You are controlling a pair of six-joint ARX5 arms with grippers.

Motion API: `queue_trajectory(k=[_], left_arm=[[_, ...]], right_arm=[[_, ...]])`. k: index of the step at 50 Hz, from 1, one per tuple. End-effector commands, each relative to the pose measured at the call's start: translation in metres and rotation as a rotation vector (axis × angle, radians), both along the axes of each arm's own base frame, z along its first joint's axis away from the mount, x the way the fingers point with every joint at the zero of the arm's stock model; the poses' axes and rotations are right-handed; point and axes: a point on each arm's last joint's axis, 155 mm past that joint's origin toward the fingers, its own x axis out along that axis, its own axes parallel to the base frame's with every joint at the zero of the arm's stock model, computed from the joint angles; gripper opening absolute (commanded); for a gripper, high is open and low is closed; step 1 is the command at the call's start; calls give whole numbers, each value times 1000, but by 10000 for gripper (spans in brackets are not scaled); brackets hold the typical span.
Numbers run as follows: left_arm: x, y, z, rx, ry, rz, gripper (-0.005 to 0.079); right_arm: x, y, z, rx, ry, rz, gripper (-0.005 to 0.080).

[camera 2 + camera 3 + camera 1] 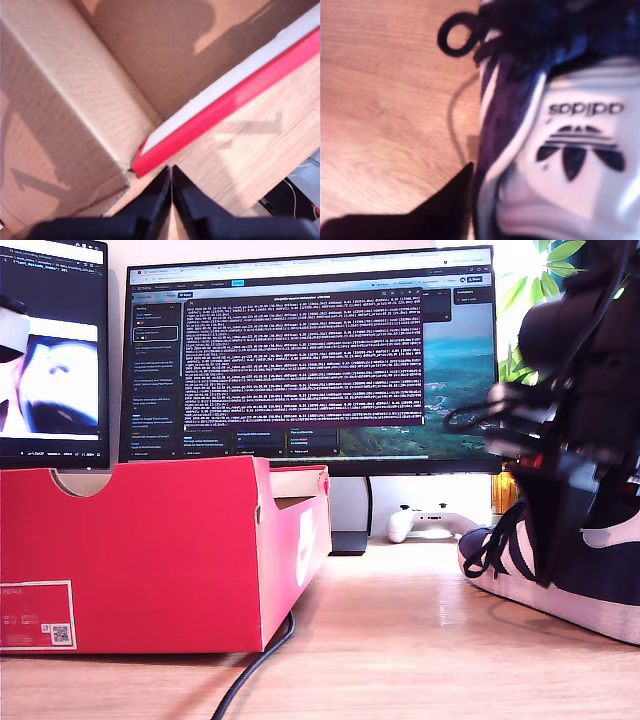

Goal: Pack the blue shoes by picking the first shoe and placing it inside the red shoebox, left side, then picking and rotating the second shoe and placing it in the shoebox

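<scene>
The red shoebox [150, 550] stands open at the exterior view's left, its white-edged red label at the near lower corner. My first gripper [171, 172] is shut and empty, hovering over a corner of the shoebox rim [225, 110]; the brown inside that shows holds nothing. One blue shoe [615, 575] rests on the table at the exterior view's right, toe toward the box. My second gripper [550, 560] is down on it. One finger [455, 195] lies against the outside of the shoe [510, 100] beside its white tongue; the other finger is hidden. The second shoe is out of view.
A black cable [250, 670] runs from under the box toward the front edge. A white game controller [430, 523] and a monitor [310, 350] with its stand are at the back. A second screen [50, 350] stands behind the box.
</scene>
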Motion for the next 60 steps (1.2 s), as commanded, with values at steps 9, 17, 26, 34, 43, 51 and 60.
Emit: queue_trajectory(k=[9, 17, 26, 34, 43, 51, 60], left_arm=[[-5, 1, -8, 9, 28, 2, -19], [-5, 1, -8, 9, 27, 1, -19], [-5, 1, -8, 8, 25, 1, -19], [-4, 1, -8, 8, 23, 1, -19], [-4, 1, -8, 7, 23, 1, -19], [-4, 1, -8, 7, 20, 1, -19], [-3, 1, -8, 6, 19, 2, -19]], right_arm=[[14, 57, 37, 118, -21, 41, -13], [27, 101, 90, 193, -106, 82, -13], [32, 137, 140, 270, -172, 86, -13], [34, 160, 171, 334, -212, 74, -13], [31, 199, 195, 443, -267, 75, -13], [25, 238, 209, 542, -292, 69, -13], [29, 271, 222, 657, -313, 37, -13]])
